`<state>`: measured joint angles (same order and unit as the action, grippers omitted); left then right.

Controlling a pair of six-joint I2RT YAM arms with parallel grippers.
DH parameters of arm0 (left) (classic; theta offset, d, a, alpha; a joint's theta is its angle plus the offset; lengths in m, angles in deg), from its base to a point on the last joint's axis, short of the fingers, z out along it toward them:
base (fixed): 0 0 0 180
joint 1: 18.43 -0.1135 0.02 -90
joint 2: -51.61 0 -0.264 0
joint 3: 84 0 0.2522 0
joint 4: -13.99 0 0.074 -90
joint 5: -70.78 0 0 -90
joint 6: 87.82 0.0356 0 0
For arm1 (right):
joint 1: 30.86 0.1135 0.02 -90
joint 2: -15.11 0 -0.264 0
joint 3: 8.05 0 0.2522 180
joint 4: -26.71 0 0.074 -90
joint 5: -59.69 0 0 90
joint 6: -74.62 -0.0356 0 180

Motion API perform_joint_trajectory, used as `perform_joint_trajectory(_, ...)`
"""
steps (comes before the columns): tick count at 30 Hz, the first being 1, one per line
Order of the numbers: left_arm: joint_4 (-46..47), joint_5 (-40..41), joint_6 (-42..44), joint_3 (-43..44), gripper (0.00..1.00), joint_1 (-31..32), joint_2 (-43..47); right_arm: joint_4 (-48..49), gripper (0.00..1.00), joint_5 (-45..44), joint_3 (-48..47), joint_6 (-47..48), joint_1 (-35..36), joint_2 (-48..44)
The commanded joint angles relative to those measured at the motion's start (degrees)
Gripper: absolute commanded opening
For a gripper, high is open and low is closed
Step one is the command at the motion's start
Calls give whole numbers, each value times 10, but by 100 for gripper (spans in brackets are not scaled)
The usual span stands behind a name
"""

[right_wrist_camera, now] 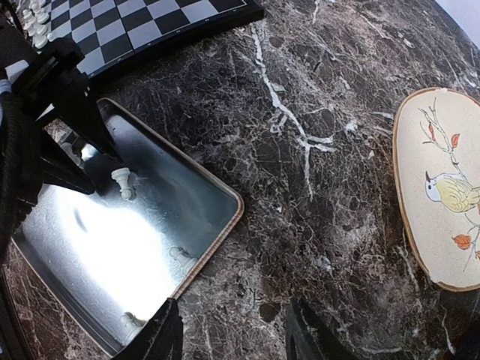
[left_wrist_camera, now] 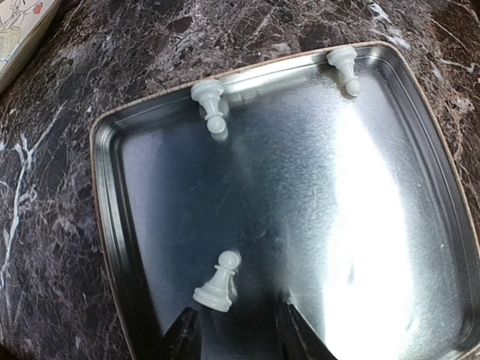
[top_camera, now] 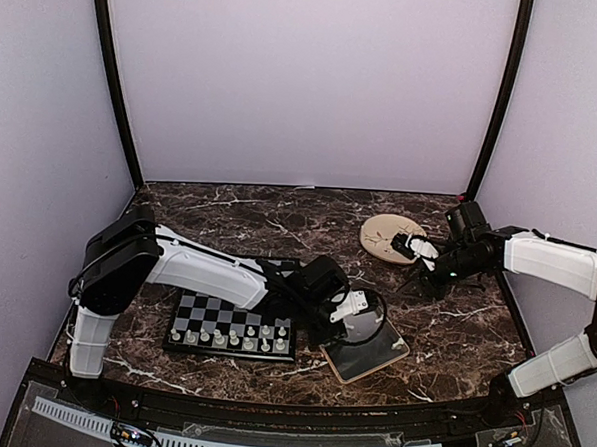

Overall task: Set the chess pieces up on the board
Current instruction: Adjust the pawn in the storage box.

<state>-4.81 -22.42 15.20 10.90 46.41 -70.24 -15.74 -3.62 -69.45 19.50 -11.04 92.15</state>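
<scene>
The chessboard (top_camera: 214, 311) lies at the front left, with several white pieces (top_camera: 234, 337) lined along its near edge. My left gripper (top_camera: 341, 326) hangs open over a metal tray (top_camera: 373, 364). In the left wrist view the tray (left_wrist_camera: 315, 225) holds three white pawns on their sides: one (left_wrist_camera: 219, 283) just ahead of my left gripper (left_wrist_camera: 238, 339), near its left finger and not between the jaws, and two at the far rim (left_wrist_camera: 211, 105) (left_wrist_camera: 345, 67). My right gripper (top_camera: 414, 278) is open and empty above bare marble (right_wrist_camera: 236, 337).
A round beige plate with a bird picture (top_camera: 390, 235) (right_wrist_camera: 442, 187) lies at the back right, next to my right gripper. The right wrist view shows the tray's corner (right_wrist_camera: 225, 217), its pawns (right_wrist_camera: 124, 182) and the board's corner (right_wrist_camera: 150, 30).
</scene>
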Motion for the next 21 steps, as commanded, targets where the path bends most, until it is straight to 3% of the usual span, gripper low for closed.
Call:
perform_joint_trajectory(1, -34, 10, 43, 39, 38, -1, -18, 10, 48, 16, 1, -2, -2, 10)
perform_joint_trajectory(6, -43, -29, 60, 58, 38, -1, -36, 10, 48, 17, 2, 0, -2, 12)
perform_joint_trajectory(21, -32, -44, 101, 80, 39, -5, -62, 7, 47, 23, -3, 1, -2, 26)
